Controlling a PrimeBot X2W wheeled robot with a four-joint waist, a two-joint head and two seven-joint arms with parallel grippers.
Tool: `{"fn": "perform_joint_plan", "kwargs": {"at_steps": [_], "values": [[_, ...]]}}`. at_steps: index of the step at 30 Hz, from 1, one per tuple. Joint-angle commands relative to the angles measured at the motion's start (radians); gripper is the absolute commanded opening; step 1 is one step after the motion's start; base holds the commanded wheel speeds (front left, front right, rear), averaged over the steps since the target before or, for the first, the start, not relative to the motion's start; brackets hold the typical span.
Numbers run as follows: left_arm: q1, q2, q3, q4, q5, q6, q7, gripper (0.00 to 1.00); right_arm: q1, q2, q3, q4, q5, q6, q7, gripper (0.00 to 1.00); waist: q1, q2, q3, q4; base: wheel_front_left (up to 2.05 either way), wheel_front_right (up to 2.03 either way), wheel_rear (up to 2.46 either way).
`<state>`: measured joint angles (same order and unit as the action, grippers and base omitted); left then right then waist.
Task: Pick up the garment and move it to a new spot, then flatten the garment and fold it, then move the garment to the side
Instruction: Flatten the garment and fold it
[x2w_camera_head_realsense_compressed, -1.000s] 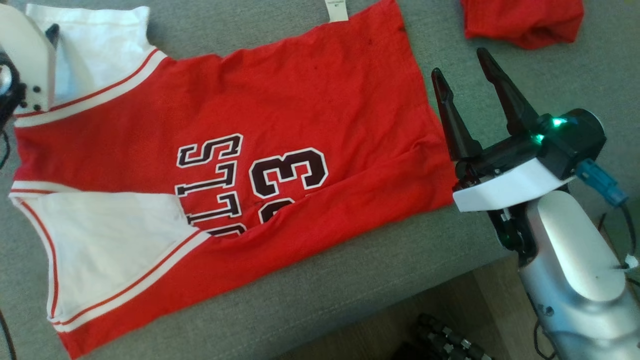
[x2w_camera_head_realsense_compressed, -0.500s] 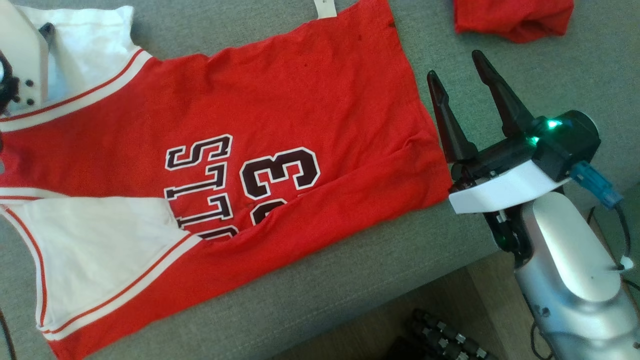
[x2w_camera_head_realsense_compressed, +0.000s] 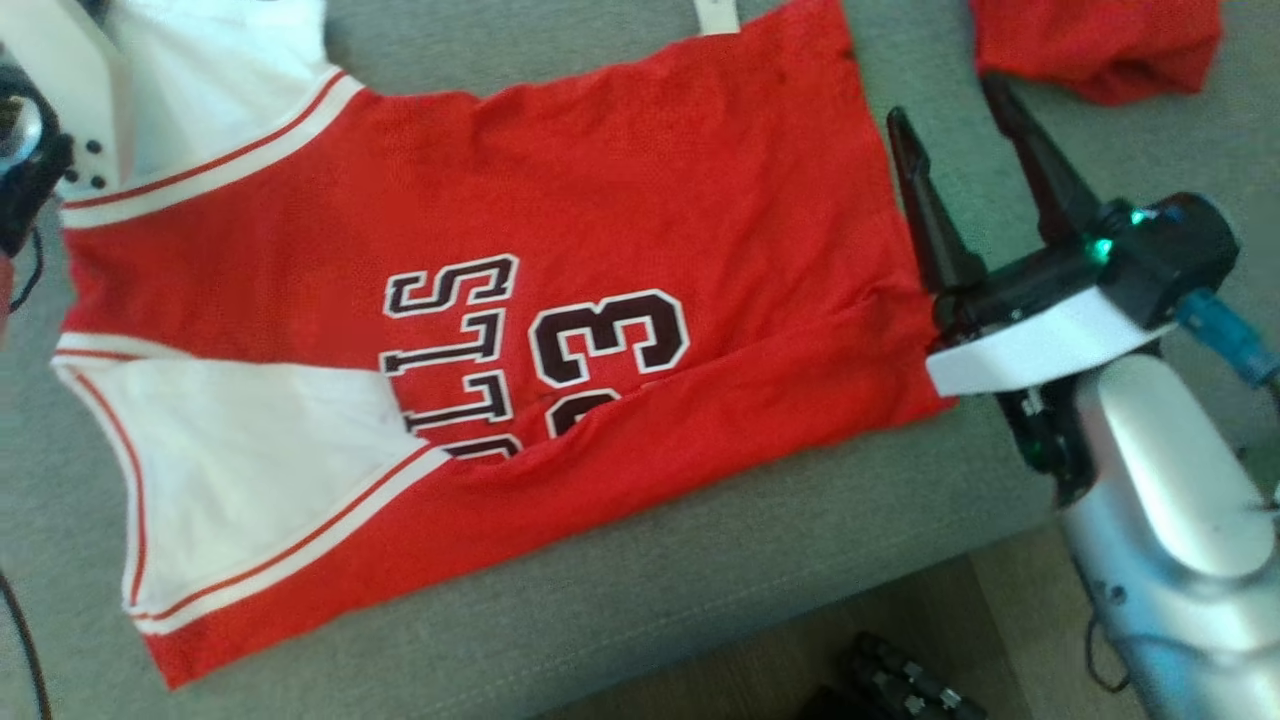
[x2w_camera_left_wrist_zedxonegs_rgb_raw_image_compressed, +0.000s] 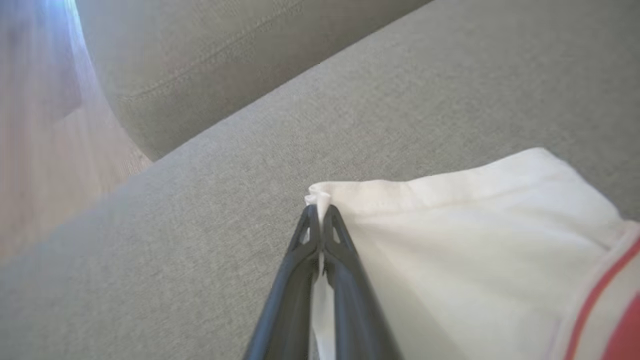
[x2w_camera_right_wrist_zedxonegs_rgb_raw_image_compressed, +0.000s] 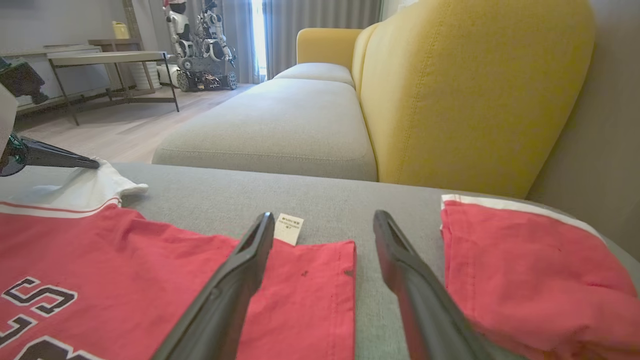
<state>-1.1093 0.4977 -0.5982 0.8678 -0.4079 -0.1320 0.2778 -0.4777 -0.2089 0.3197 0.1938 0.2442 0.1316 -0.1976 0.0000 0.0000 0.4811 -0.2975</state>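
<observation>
Red basketball jersey (x2w_camera_head_realsense_compressed: 600, 200) is lying lengthwise between both tools: left tool (x2w_camera_left_wrist_zedxonegs_rgb_raw_image_compressed: 320, 215) is pinching its white sleeve corner (x2w_camera_left_wrist_zedxonegs_rgb_raw_image_compressed: 450, 225); right tool (x2w_camera_head_realsense_compressed: 942, 100) is gaping wide just beside the hem (x2w_camera_head_realsense_compressed: 890, 300).

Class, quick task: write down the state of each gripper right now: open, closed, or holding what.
Left gripper: closed, pinching the jersey by its white edge.
Right gripper: open, holding nothing.
</observation>
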Motion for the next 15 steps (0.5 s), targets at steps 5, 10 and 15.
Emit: {"fn": "perform_joint_plan", "kwargs": {"at_steps": [5, 10, 15], "values": [[-0.038, 0.023, 0.032, -0.051, 0.001, 0.011, -0.101, 0.00, -0.066, -0.066, 0.026, -0.005, 0.044, -0.001, 0.034, 1.00, 0.0000, 0.0000, -0.021, 0.056, 0.00, 0.00, 0.00], [-0.001, -0.006, 0.031, -0.089, -0.003, 0.029, -0.194, 0.00, -0.132, -0.136, 0.060, 0.053, 0.125, -0.001, 0.089, 1.00, 0.0000, 0.0000, -0.037, 0.102, 0.00, 0.00, 0.00], [0.048, -0.034, 0.028, -0.161, -0.012, 0.053, -0.264, 0.00, -0.205, -0.232, 0.121, 0.154, 0.209, -0.001, 0.148, 1.00, 0.0000, 0.0000, -0.036, 0.153, 0.00, 0.00, 0.00]]}}
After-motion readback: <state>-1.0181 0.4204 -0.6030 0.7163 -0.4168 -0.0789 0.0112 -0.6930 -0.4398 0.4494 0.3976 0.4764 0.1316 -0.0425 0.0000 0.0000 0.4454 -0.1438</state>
